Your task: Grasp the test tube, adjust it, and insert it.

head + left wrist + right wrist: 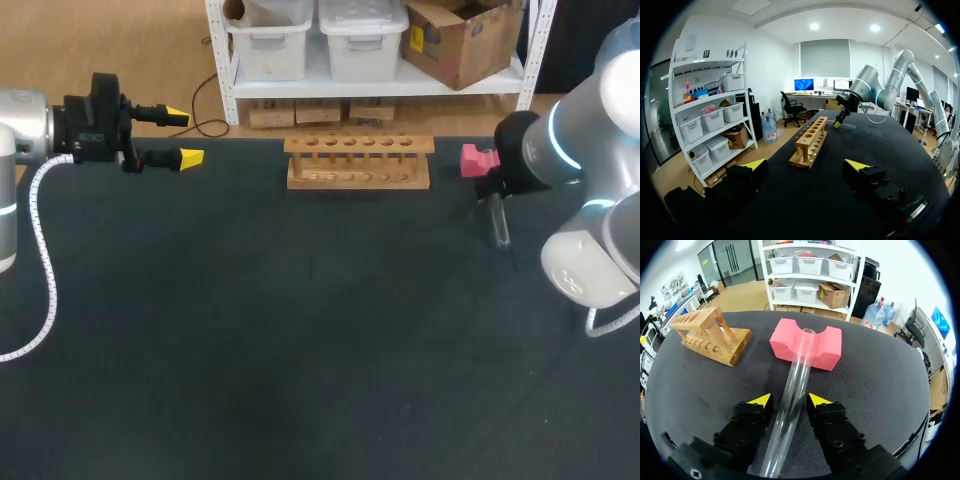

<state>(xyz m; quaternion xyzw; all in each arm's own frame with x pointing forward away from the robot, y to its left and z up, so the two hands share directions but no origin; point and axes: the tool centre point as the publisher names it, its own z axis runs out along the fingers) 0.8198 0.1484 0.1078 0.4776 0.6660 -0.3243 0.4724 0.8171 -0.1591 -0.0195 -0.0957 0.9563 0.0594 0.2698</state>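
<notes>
Dark desk (300, 350). Left fingers (192, 157) spread open, holding nothing, over far left corner. Wooden rack (358, 162) at far edge, middle. Pink foam block (827, 345) near far right corner. Test tube (792, 390) lies by right edge, mouth on block, between open right fingers (762, 401), ungripped.

Left arm (12, 130): silver-grey cylindrical housing, with a white spiral-wrapped cable (42, 250) routed along its outside.

Left gripper (184, 138): black body with two slim black fingers, each ending in a yellow wedge tip.

Right arm (600, 150): rounded white-grey joints, one black segment, and a thin light-blue ring (562, 148) at a joint seam.

Right gripper (790, 401): two blocky black fingers with yellow triangular tips. Recessed round screws (835, 443) are set into the finger faces.
</notes>
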